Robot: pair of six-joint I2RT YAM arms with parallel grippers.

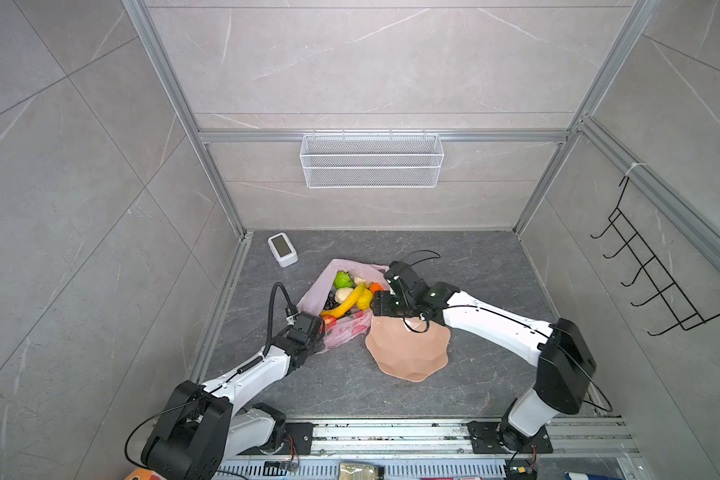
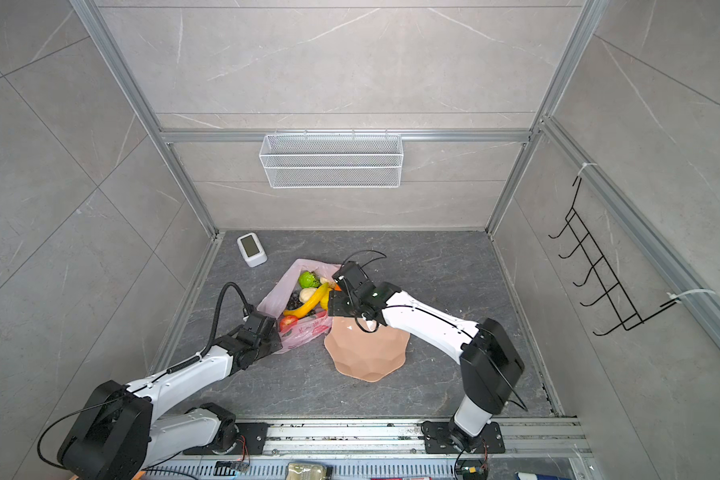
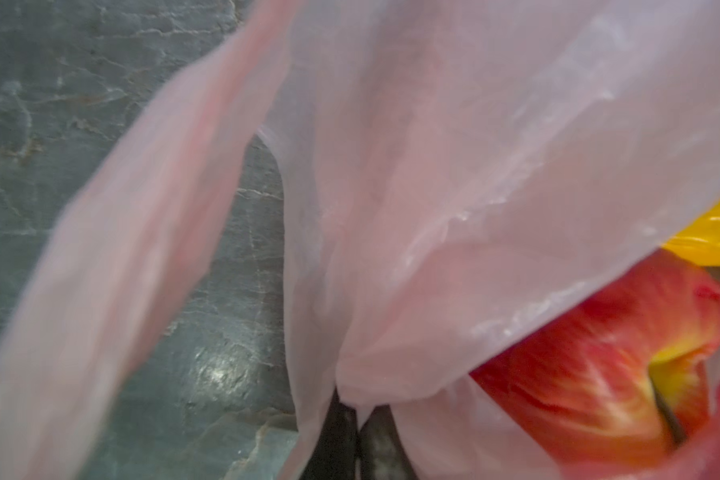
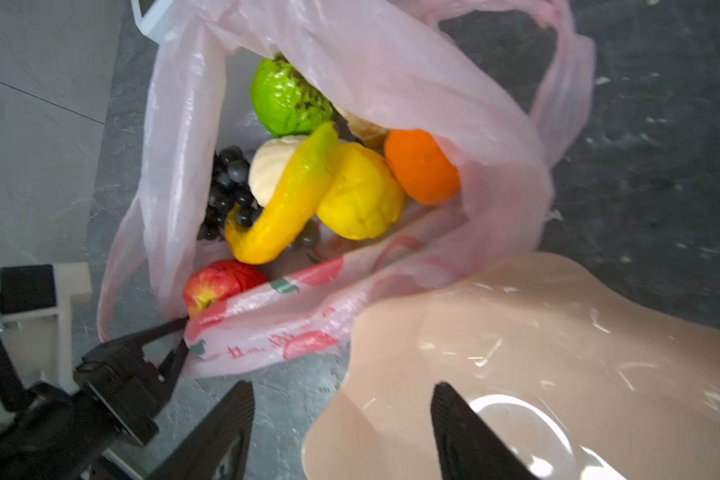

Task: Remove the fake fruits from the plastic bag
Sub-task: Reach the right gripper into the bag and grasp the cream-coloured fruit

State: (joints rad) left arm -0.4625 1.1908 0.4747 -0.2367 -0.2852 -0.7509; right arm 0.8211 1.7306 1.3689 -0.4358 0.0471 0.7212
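The pink plastic bag (image 1: 346, 332) (image 2: 304, 332) lies open on the dark table. Inside it are the fake fruits: a banana (image 4: 292, 195), a bumpy green piece (image 4: 287, 97), an orange one (image 4: 420, 166), a yellow one (image 4: 360, 191), a beige one (image 4: 269, 166), dark grapes (image 4: 227, 183) and a red apple (image 4: 217, 284) (image 3: 599, 374). My left gripper (image 3: 358, 415) (image 4: 179, 336) (image 1: 316, 328) is shut on the bag's near rim. My right gripper (image 4: 341, 388) (image 1: 376, 306) hangs open and empty over the edge of the peach plate (image 4: 558, 332), just beside the bag's mouth.
The peach scalloped plate (image 1: 408, 353) lies right of the bag, touching it. A small white device (image 1: 282, 248) stands at the back left. A white wire basket (image 1: 371, 160) hangs on the back wall and a black hook rack (image 1: 649, 270) on the right wall.
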